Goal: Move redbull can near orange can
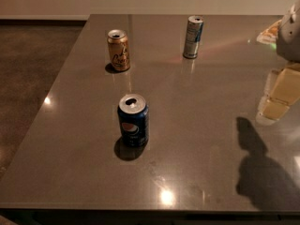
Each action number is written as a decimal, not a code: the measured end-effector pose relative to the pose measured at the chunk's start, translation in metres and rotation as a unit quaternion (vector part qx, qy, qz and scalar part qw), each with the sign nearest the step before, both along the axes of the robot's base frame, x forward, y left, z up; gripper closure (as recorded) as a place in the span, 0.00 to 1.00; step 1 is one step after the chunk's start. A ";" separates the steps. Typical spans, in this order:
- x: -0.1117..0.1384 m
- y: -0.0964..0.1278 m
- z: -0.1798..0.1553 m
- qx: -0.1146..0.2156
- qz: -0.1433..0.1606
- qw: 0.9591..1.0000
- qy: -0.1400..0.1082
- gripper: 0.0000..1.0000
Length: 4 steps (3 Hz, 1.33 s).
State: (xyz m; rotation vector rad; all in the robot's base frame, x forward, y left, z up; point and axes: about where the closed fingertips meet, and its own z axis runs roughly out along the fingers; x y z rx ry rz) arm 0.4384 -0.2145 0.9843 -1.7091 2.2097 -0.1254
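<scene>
The redbull can (192, 36), slim and silver-and-blue, stands upright at the far middle of the grey table (197, 139). The orange can (118, 50), golden-orange with dark cursive lettering, stands upright to its left, about two can heights away. My gripper (277, 97), pale yellow, hangs over the table at the right edge of the view. It is well to the right of the redbull can and nearer to me, touching neither can. Its shadow falls on the table below it.
A dark blue Pepsi can (133, 120) stands upright in the near middle of the table. The table's left edge runs diagonally beside a dark floor (28, 69). A finger of my gripper hangs at the far right.
</scene>
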 end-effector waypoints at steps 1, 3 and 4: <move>0.000 0.000 0.000 0.000 0.000 1.000 0.000 0.00; 0.035 0.004 0.004 0.006 -0.056 0.998 -0.010 0.00; 0.074 0.003 0.002 0.021 -0.101 0.994 -0.031 0.00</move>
